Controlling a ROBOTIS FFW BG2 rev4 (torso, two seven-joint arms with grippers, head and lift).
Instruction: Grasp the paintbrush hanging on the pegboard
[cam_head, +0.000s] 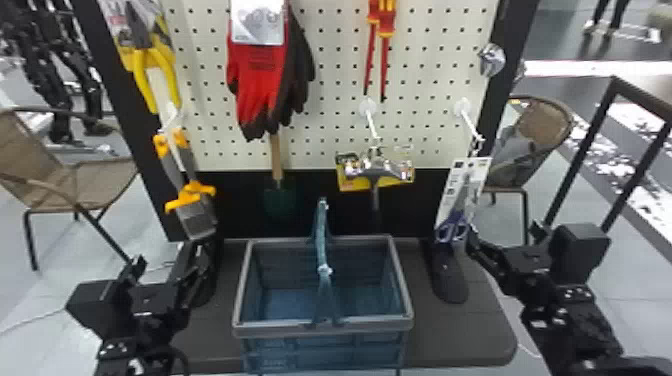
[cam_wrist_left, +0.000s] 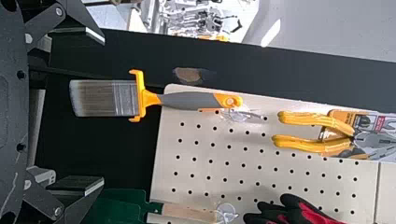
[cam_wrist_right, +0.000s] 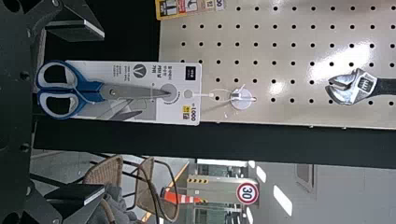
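Left gripper (cam_head: 197, 270) sits nearest, at the near-left corner. Its fingers (cam_wrist_left: 77, 189) are spread wide and hold nothing. The wrist view frames the brush squarely in the gap, so I judge the arm is lined up for an approach and not yet at the grasp.

Right gripper (cam_head: 470, 250) is at the right side of the table, also spread and empty, facing the scissors (cam_wrist_right: 93, 91). It looks parked.

- Pegboard (cam_head: 425, 75): upright at the far edge of the table (cam_head: 460, 330). Tools hang from hooks so each drops clear of the board and can be taken from the front.
- Basket (cam_head: 402, 285): centre of the table, handle up. It is probably there to receive picked tools.
- Gloves (cam_head: 265, 75): upper centre of the board, to the right of the brush.
- Pliers (cam_head: 150, 65): top left, directly above the brush.
- Paintbrush (cam_head: 175, 170): far left of the board, on a clear hook (cam_wrist_left: 233, 114) through the hole at its handle end, bristles down. It tilts, with the bristle end swung right and lying over the dark panel below the board, just above the left gripper.

Judgement: the grey handle is the firm part to pinch. The bristles are closer to the fingers but would splay. The brush must then lift off the hook, and a straight downward pull may snag it.
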